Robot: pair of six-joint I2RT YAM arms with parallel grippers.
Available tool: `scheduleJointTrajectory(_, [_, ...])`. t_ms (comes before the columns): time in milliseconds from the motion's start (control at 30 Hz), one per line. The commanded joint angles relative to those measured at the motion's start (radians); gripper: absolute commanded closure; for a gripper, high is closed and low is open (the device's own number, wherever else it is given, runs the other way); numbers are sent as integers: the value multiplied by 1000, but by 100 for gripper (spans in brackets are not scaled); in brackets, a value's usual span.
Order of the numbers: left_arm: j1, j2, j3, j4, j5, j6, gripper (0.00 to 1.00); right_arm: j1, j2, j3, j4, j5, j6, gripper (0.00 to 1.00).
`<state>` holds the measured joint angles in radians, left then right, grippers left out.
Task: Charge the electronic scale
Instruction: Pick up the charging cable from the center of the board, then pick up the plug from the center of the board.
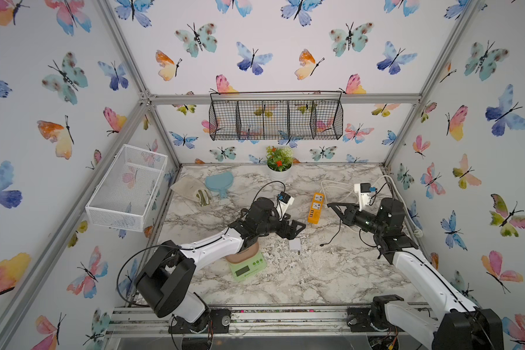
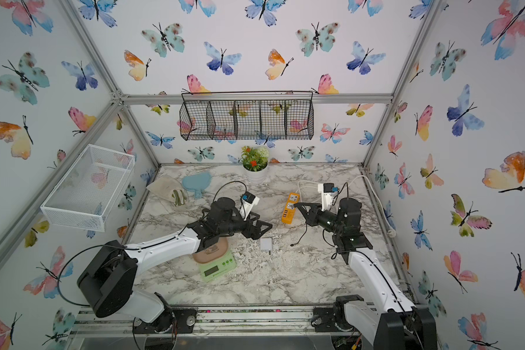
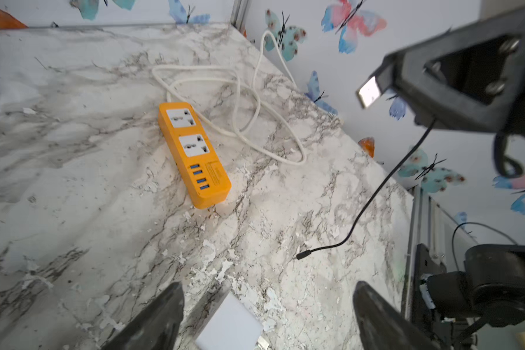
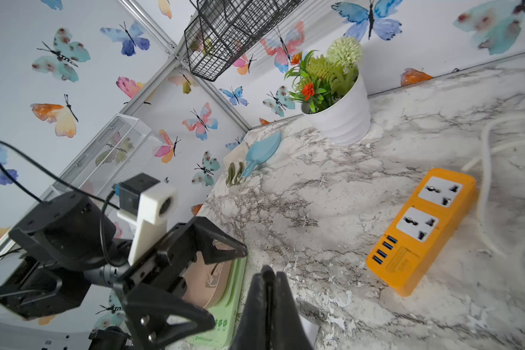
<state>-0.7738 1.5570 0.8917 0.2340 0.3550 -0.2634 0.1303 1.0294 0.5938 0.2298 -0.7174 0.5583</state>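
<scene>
Left gripper (image 3: 267,286) gaping wide, empty, over the charger (image 3: 231,324), two o'clock of the scale (image 1: 249,266); right gripper (image 4: 270,275) pinched tight on the cable plug (image 3: 369,92).

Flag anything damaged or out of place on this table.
The marble tabletop is chipped and flaking around the white charger cube. The black cable trails loose: its small plug lies unconnected on the table, while the right gripper pinches its USB end.
</scene>
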Motion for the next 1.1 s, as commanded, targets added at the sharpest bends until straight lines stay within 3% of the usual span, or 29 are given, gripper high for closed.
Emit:
scheduleJointTrajectory(0, [-10, 76, 46, -103, -139, -48, 6, -9, -25, -51, -66, 53, 52, 98])
scheduleJointTrajectory(167, [-95, 186, 181, -338, -402, -230, 2, -10, -35, -81, -61, 74, 71, 97])
scheduleJointTrajectory(433, [-178, 270, 203, -363, -517, -407, 1, -13, -21, -89, -38, 73, 74, 97])
scheduleJointTrajectory(1067, [-241, 368, 269, -474, -542, -446, 14, -14, 2, -104, -12, 65, 75, 97])
